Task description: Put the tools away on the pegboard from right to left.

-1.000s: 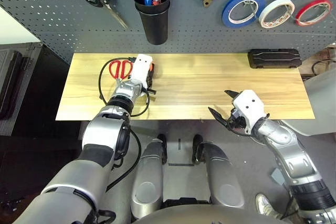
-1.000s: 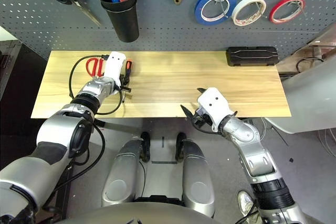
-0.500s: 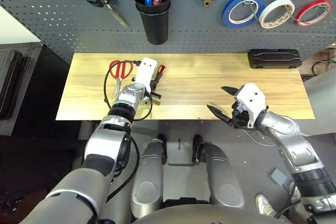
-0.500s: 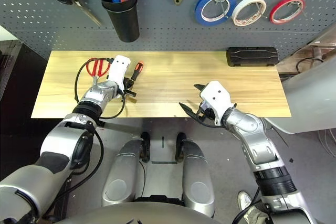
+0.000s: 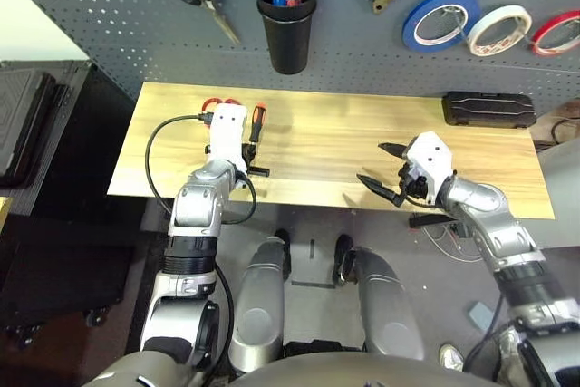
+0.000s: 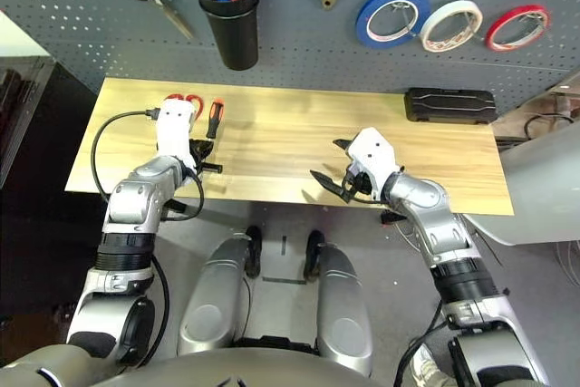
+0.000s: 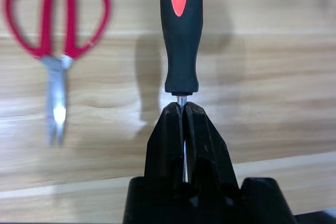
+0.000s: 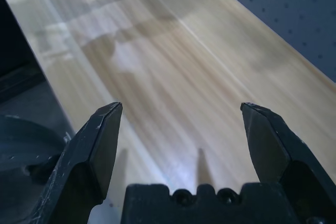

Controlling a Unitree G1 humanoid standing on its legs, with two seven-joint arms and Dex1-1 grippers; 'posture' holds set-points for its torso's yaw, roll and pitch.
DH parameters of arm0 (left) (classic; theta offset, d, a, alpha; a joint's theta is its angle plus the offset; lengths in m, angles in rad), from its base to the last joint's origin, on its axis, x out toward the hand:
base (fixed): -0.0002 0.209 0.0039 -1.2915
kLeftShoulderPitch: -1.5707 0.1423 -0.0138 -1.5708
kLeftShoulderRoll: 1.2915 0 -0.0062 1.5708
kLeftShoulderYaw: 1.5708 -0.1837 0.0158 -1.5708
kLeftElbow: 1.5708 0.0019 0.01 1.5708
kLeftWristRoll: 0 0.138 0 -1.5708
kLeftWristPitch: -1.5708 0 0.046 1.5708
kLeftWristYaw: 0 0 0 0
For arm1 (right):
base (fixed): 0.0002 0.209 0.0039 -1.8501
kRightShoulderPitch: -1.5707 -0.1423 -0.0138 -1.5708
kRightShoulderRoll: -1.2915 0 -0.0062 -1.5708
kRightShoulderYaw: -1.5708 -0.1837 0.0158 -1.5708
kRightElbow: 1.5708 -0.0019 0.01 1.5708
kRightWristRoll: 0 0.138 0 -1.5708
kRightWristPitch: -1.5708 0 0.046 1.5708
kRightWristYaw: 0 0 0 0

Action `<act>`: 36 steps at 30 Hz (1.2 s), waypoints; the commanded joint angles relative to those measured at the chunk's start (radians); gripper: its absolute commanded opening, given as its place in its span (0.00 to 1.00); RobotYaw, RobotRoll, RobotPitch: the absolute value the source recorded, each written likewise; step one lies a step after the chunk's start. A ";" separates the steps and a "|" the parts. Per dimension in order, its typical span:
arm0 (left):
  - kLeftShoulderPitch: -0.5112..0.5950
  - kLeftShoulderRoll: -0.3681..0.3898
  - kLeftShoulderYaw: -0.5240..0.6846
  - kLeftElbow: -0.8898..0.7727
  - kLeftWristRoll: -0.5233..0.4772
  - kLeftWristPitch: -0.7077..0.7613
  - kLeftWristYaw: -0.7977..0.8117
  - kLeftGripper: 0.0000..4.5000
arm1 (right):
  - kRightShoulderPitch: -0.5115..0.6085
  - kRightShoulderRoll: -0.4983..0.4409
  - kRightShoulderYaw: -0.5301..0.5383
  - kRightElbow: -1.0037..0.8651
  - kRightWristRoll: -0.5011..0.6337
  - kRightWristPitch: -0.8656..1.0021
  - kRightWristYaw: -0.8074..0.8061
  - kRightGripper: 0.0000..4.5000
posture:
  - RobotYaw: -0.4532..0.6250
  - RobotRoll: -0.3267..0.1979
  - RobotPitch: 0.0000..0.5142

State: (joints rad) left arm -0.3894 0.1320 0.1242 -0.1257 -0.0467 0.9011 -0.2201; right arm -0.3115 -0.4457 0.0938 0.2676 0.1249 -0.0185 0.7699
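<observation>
The left gripper's (image 7: 182,124) black fingers are pinched tight on the bare metal shaft of the orange-and-black-handled screwdriver (image 7: 181,30), whose long axis runs straight on from the fingertips, handle outward. At lower right, the right gripper (image 5: 384,178) gapes wide and empty over the wooden table's (image 5: 344,147) near edge. Red-handled scissors (image 7: 55,40) lie just beside the screwdriver. Beyond, upper centre, the black cup (image 5: 288,29) on the dark grey pegboard (image 5: 109,15) looks the likely target, nearer the left arm, with bare board between.
</observation>
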 commanded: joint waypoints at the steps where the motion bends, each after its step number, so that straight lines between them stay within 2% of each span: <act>1: 0.049 -0.015 0.055 -0.110 -0.051 0.030 0.020 0.00 | -0.019 0.005 -0.011 0.080 0.006 -0.052 0.024 1.00 | 0.74 0.62 0.52; 6: 0.089 -0.024 0.113 -0.206 -0.101 0.006 0.034 0.00 | -0.083 0.012 -0.023 0.175 0.012 -0.115 0.044 1.00 | 0.77 0.62 0.51; 10: 0.099 -0.043 0.153 -0.314 -0.144 -0.085 0.051 0.00 | -0.115 0.016 -0.072 0.213 0.066 -0.160 0.077 1.00 | 0.79 0.62 0.50; 15: 0.095 -0.060 0.160 -0.384 -0.139 -0.237 0.105 0.00 | -0.127 0.001 -0.125 0.241 0.113 -0.191 0.117 1.00 | 0.80 0.62 0.50; 19: 0.053 -0.067 0.171 -0.421 -0.165 -0.281 0.146 0.00 | -0.128 -0.009 -0.193 0.235 0.190 -0.203 0.164 1.00 | 0.79 0.62 0.49; 28: -0.075 -0.022 0.177 -0.385 -0.209 -0.309 0.166 0.00 | -0.085 -0.010 -0.346 0.169 0.382 -0.249 0.288 1.00 | 0.74 0.62 0.48; 36: -0.159 0.010 0.168 -0.324 -0.235 -0.328 0.165 0.00 | -0.019 0.005 -0.421 0.100 0.487 -0.268 0.347 1.00 | 0.70 0.62 0.47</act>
State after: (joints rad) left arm -0.5420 0.1338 0.2971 -0.4530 -0.2720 0.5902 -0.0544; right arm -0.3600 -0.4445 -0.2962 0.3928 0.5786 -0.2781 1.0971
